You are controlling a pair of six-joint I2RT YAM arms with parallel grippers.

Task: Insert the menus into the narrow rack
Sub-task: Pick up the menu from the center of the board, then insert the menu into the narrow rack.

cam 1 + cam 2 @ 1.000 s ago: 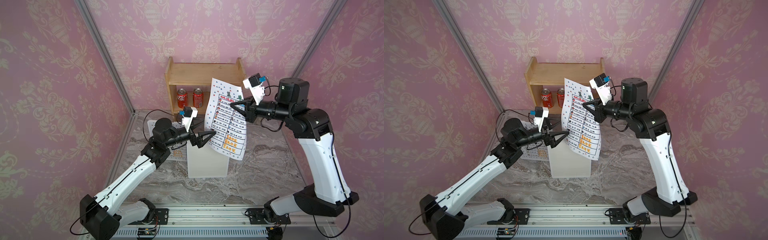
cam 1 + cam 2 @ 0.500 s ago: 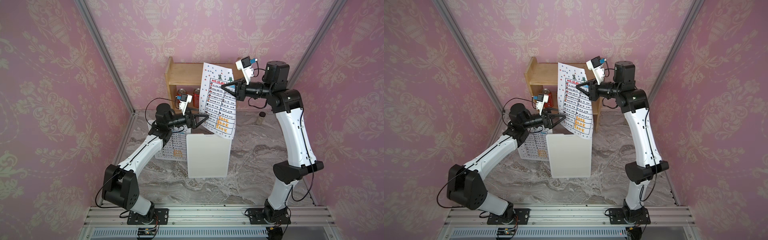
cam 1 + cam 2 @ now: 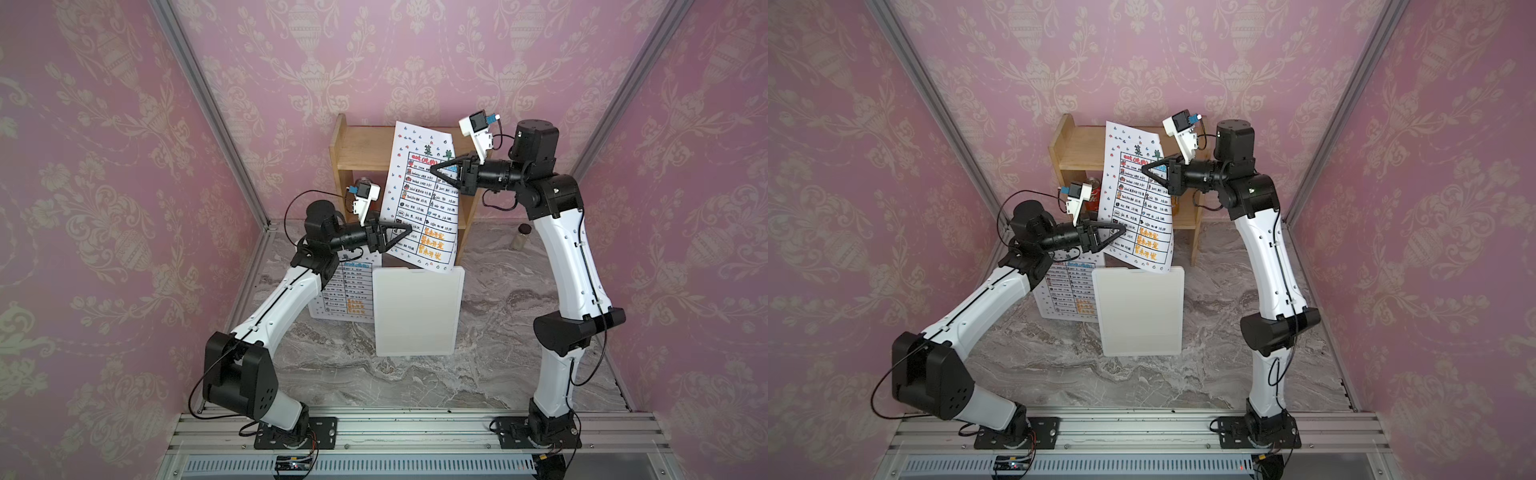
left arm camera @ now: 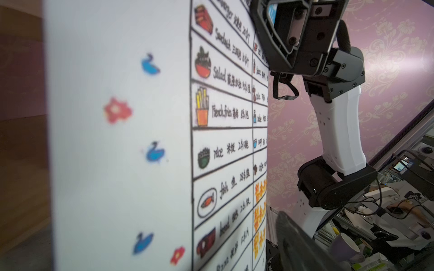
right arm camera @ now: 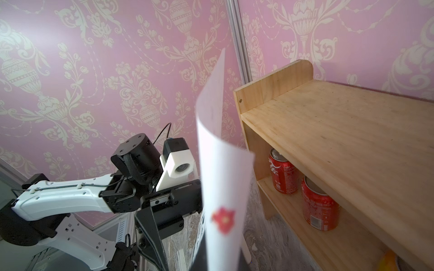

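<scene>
**Menu hanging over the rack**

The right claw (image 3: 433,170) is clenched on the upper part of the menu (image 3: 415,208), whose bottom edge sits right at the rack (image 3: 415,316) mouth. The left claw (image 3: 409,228) is at the lower side; can't tell if it's gripping. I'd steady that floppy edge, then lower straight.
</scene>
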